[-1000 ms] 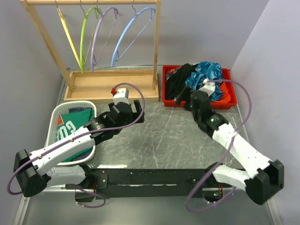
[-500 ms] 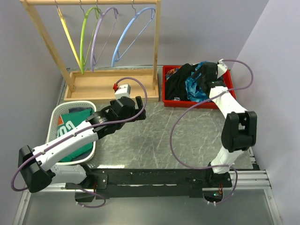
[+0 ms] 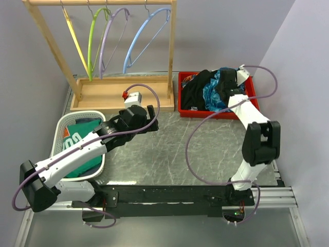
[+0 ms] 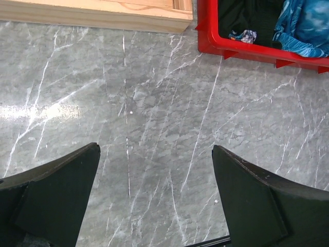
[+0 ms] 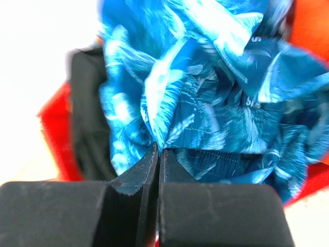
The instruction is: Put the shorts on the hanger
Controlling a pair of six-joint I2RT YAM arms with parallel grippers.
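The right gripper has its fingers pressed flat together, with a thin fold of the shorts caught right at their tips. The rest of the shorts bunch up beyond and above the fingertips, inside the red bin. A black garment lies to the left of the fingers. From above, the right gripper reaches down into the bin, with the shorts crumpled just beside it and the black garment further left. The left gripper hangs over the bare marble table, its fingers spread wide and holding nothing. The bin and a corner of the shorts lie ahead of them to the right. The hanger hangs on the wooden rack, well beyond the left gripper and apart from both pairs of fingers.
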